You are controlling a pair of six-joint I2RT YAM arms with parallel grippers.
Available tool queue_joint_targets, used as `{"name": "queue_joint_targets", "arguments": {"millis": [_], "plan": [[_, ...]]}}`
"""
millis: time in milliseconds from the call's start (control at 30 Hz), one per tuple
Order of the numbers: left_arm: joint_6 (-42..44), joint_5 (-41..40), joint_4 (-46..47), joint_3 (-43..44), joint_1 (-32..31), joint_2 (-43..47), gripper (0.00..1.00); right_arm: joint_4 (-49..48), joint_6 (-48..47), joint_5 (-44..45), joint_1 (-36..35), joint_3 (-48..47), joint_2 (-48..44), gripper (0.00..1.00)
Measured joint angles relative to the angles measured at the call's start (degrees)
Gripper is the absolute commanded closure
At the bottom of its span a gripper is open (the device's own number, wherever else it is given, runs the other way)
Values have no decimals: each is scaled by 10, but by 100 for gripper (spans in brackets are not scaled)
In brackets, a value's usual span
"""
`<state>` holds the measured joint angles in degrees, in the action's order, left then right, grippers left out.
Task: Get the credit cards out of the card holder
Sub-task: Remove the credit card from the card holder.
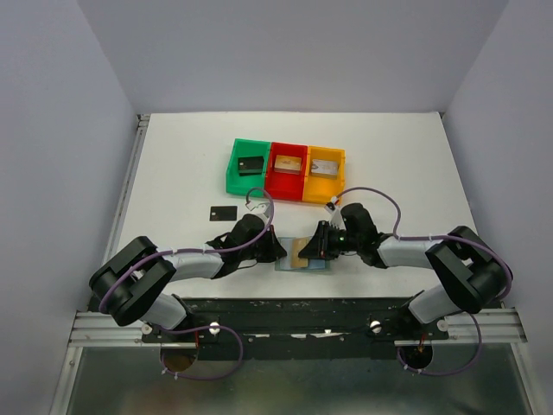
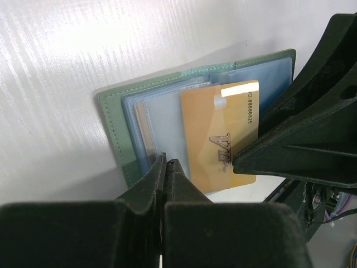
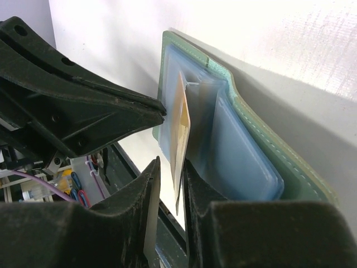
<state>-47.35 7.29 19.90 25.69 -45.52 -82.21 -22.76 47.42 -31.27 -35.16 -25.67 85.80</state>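
- Pinning the card holder open on the white table with the left gripper, jaws pressed together, tips resting on the clear sleeves at the holder's near edge.
- Straddling the golden card with the right gripper, jaws narrowly spread: one finger against the card, a slit of light on the other side.
- Showing the golden card partway out of its sleeve, printed face up in the left wrist view, edge-on in the right wrist view.
- Lying between the two grippers near the arms' bases, pale green cover down, blue sleeves up.
- Showing a black card flat on the table, beyond the left gripper, well apart from the holder.
- Lining the far side with a green bin, red bin and yellow bin, side by side and touching, holding a dark card, a tan card and a silvery card in that order.
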Motion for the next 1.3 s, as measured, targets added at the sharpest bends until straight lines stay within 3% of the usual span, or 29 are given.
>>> {"name": "queue_joint_targets", "arguments": {"millis": [233, 600, 900, 1267, 1300], "plan": [[-1, 0, 2, -1, 0, 0, 100, 11, -5, 6, 0, 0, -3, 76], [-3, 0, 2, -3, 0, 2, 100, 56, -14, 42, 3, -1, -43, 100], [-3, -3, 2, -6, 0, 6, 100, 111, -34, 66, 15, -1, -90, 100], [2, -16, -29, -12, 0, 26, 100, 260, -103, 119, 25, -38, -209, 100], [7, -17, -40, -12, 0, 29, 96, 276, -112, 125, 25, -43, -221, 100]]}}
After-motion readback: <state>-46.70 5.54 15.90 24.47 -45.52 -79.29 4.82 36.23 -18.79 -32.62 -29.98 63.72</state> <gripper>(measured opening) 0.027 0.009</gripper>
